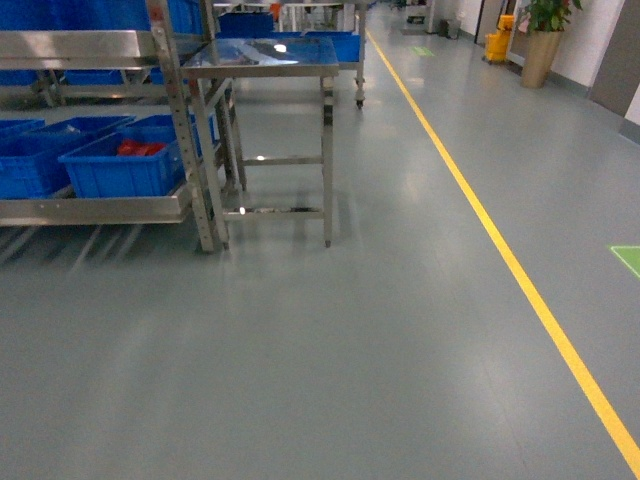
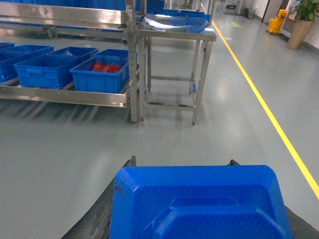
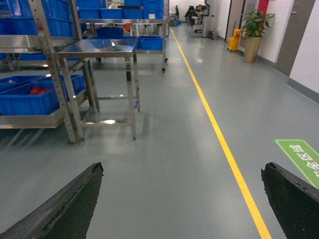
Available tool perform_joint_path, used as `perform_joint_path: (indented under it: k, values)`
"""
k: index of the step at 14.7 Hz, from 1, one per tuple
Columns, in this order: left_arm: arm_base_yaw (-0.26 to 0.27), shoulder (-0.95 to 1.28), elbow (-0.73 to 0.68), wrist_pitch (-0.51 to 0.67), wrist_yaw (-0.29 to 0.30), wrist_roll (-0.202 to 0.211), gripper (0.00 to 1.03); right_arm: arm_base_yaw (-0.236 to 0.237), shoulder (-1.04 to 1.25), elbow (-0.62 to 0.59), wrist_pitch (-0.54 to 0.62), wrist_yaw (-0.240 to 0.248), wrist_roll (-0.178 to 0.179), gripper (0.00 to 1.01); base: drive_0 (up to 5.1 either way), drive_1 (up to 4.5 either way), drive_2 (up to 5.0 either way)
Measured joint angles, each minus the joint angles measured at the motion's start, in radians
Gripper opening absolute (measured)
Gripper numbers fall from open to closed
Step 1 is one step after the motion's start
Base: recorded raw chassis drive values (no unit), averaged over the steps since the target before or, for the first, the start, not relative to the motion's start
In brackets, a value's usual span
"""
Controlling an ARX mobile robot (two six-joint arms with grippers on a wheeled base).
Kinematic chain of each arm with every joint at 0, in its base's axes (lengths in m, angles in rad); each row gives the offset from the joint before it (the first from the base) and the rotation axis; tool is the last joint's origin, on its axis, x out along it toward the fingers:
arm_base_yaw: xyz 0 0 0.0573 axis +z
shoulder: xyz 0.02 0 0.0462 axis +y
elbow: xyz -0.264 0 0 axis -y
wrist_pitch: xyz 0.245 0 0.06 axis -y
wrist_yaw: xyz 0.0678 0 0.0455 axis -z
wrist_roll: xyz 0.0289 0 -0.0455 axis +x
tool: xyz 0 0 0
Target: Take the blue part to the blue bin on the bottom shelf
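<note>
Evidently the left gripper [image 2: 199,219] is carrying the moulded blue plastic part [image 2: 199,201]: in the left wrist view the part fills the space between the dark fingers [image 2: 107,211], which press on its sides, so it travels clamped and level. Ahead of it and to the left lies the silver stainless-steel bottom shelf [image 2: 65,93], with rectangular blue plastic bins [image 2: 99,77] lined up behind its front rail. Both arms look tucked low, pointing forward. The right gripper [image 3: 182,199] is spread wide with nothing between its fingers.
</note>
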Motion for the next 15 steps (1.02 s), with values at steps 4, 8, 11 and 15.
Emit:
perform_joint_path:
  k: [4, 8, 11, 15]
  values:
    - [0.0, -0.002, 0.0, 0.003, 0.0, 0.0, 0.43, 0.0, 0.0, 0.0, -0.004, 0.0, 0.0, 0.98, 0.2, 4.49, -4.2]
    - [0.0, 0.001, 0.0, 0.0, 0.0, 0.0, 0.43, 0.0, 0.0, 0.0, -0.003, 0.0, 0.0, 0.98, 0.0, 4.38, -4.3]
    - [0.0, 0.001, 0.0, 0.0, 0.0, 0.0, 0.43, 0.0, 0.0, 0.0, -0.001, 0.0, 0.0, 0.98, 0.0, 4.32, -4.3]
    - [0.0, 0.001, 0.0, 0.0, 0.0, 0.0, 0.43, 0.0, 0.0, 0.0, -0.003, 0.0, 0.0, 0.98, -0.1, 4.28, -4.4]
